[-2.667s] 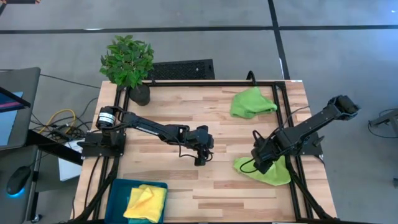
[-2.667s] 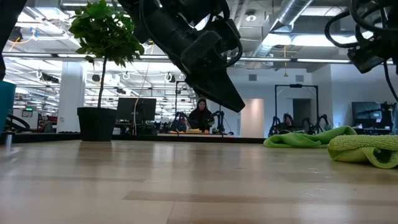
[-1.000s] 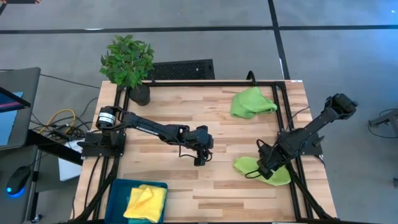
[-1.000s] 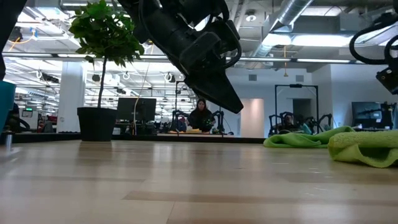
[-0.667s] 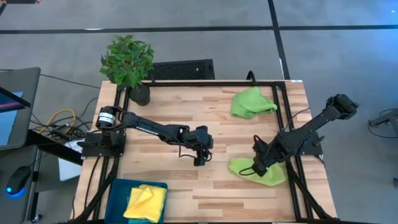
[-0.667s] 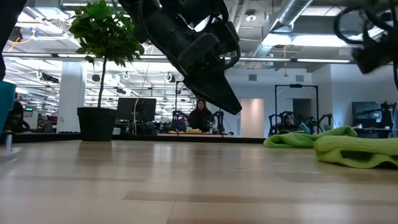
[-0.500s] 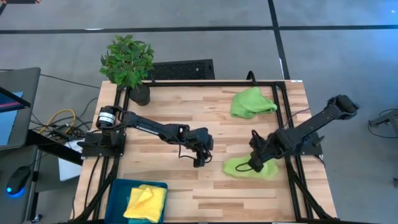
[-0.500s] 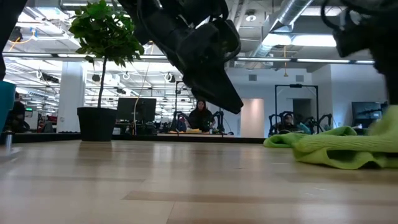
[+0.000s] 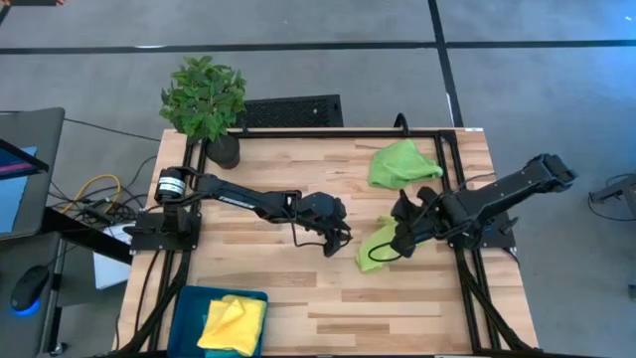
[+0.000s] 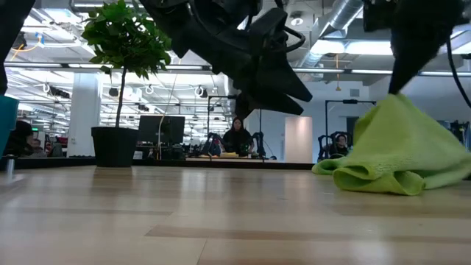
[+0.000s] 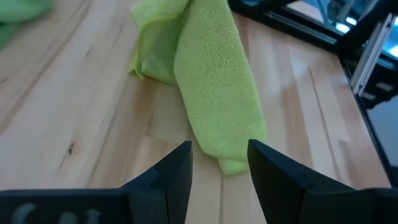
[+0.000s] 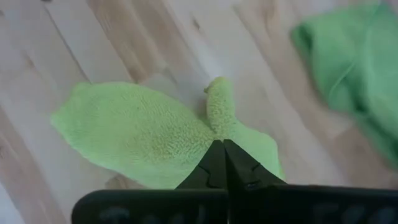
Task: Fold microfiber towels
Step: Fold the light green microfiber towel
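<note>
Potted plant at the worktop's far left corner, yellow towel in the tray. Mid-worktop, left gripper hovers open and empty beside the lime towel, which the right gripper pinches, lifting it to a peak.

Lime towel hanging from right claw

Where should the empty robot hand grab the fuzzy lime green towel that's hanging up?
Grab the loose bottom corner of the lime green microfiber towel, probably coming low from the table's middle. The right gripper pinches its top, so it drapes down, and the open left gripper already faces that tip.
</note>
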Robot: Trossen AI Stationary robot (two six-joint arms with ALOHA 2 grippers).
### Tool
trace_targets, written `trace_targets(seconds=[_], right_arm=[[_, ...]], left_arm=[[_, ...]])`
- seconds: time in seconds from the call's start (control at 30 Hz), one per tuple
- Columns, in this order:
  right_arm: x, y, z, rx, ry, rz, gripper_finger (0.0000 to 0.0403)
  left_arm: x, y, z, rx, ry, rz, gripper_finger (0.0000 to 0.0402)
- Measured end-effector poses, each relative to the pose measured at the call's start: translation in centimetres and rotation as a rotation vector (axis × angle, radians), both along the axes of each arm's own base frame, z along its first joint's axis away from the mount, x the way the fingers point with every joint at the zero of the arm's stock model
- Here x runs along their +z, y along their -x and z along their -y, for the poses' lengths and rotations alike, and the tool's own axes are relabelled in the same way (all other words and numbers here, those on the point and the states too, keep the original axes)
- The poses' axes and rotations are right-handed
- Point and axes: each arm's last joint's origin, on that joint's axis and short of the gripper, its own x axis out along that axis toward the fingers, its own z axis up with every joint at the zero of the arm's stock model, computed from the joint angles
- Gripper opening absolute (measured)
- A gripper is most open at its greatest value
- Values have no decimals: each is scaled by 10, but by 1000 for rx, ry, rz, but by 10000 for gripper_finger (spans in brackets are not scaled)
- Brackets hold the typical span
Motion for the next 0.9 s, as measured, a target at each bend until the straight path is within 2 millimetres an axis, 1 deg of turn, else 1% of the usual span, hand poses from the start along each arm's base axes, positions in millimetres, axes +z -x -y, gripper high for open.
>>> trace_targets(seconds=[0.17, 0.33, 0.5, 0.67, 0.77, 0.9], right_arm=[[17, -4, -1, 59, 46, 36, 1], [27, -6, -1, 103, 68, 58, 2], [29, -6, -1, 101, 88, 61, 2], [29, -5, 0, 101, 92, 49, 3], [29, -5, 0, 101, 91, 49, 3], [29, -5, 0, 100, 91, 46, 3]], left_arm=[[2, -1, -2, 53, -3, 25, 147], [1, -1, -2, 68, 34, 22, 147], [-17, 9, 3, 110, 116, -54, 147], [-27, 13, 3, 158, 192, -28, 147], [-39, 9, 3, 163, 224, -17, 147], [-59, -5, 5, 129, 264, 8, 147]])
